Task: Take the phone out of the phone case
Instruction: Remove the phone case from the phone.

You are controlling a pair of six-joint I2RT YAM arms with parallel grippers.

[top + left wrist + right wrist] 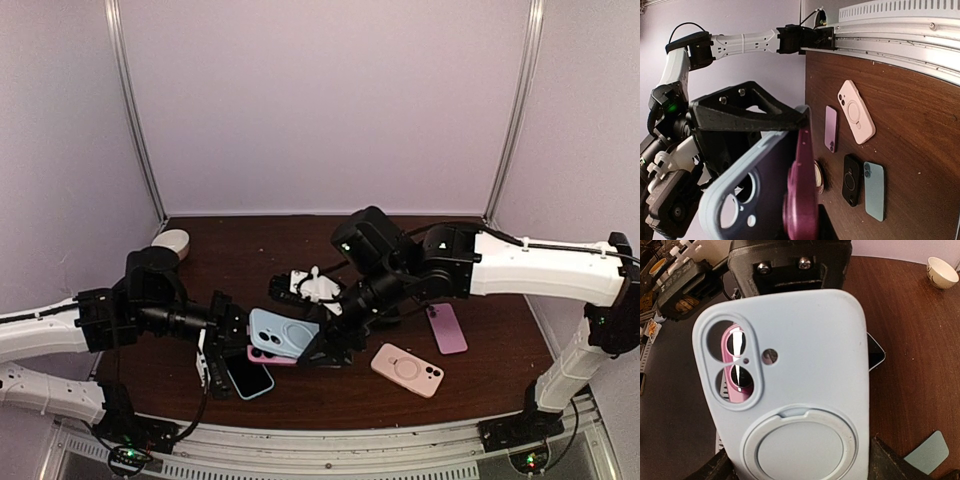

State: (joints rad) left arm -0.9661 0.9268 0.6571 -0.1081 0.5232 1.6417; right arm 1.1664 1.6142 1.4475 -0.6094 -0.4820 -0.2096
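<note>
While reaching in from the right, clamps the right gripper (335, 348) on the light blue phone case (283, 333), with fingers (715, 469) pressed to both long edges at the ring end. Holds the case clear of the dark table (500, 385), tilted, back turned up toward the top camera. Meets the camera end of the case with the left gripper (222, 350); nearly closed there, with its fingertips hidden behind case and phone in the left wrist view. Carries the pink phone (801, 190) behind the case: visible through the lens cutout in the right wrist view, edge-on beside the case wall in the left wrist view, with a narrow gap showing between the two. Appears from above as a pink sliver under the near edge of the case.

Shows also, flat on the table near the right arm, a pale pink case (407, 369) lying back up and a lilac phone (446, 328) just behind it, apart. Shows a black case (851, 179) and a pale blue phone (874, 190) side by side below the right gripper. Shows a small white bowl (171, 243) at the far left corner, well apart from everything else.
</note>
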